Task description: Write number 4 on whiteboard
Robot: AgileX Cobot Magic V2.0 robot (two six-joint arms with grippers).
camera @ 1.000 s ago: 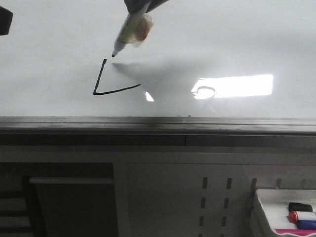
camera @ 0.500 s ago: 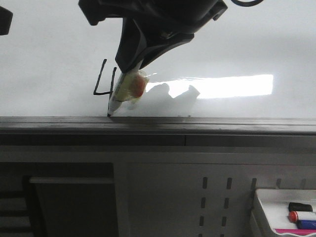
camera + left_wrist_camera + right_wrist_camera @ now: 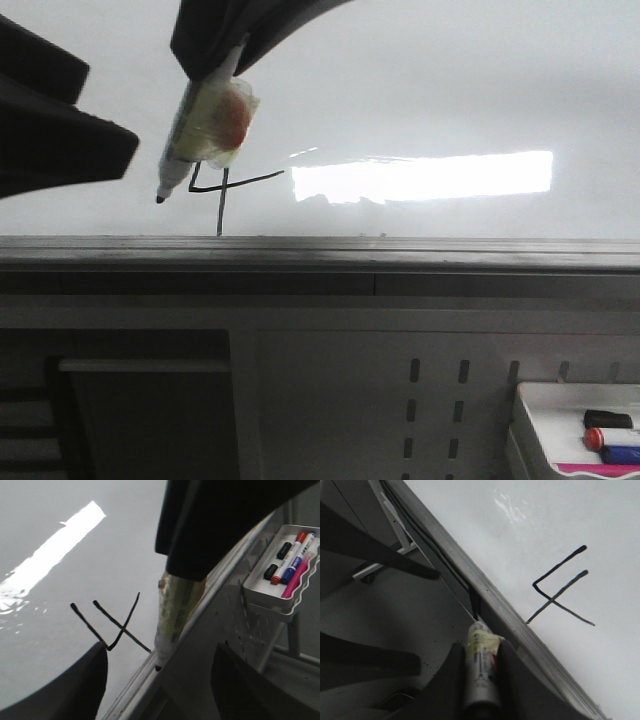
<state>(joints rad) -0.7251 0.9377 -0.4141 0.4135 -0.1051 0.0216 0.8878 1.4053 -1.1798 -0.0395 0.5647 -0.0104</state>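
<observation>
Briefly, labelled parts of the scene:

Right gripper [image 3: 481, 672]: clenched on the marker [image 3: 196, 128], its two dark fingers [image 3: 451, 680] pressing the barrel from either side; in the front view it reaches in from the upper edge.

Marker: white barrel wrapped in yellowish tape with an orange patch, tilted, black tip pointing down and away from the gripper. The tip sits off to the side of the drawn strokes; whether it touches the surface cannot be told.

Number 4 [image 3: 559, 591]: three thin black strokes, open at the top, drawn just beyond the marker tip and close to the frame edge; its long stroke ends near that edge.

Whiteboard [image 3: 450, 90]: glossy white surface beneath the gripper, with a bright rectangular glare [image 3: 425, 176] lying beside the number, on the side away from the marker.

Frame [image 3: 400, 252]: dark grey strip bordering the board, running just below the marker tip.

Left gripper [image 3: 155, 680]: two dark fingers stand wide apart, holding nothing, near the board's edge.

Tray [image 3: 280, 587]: small white holder well apart from both grippers, carrying several spare markers [image 3: 292, 560].
</observation>
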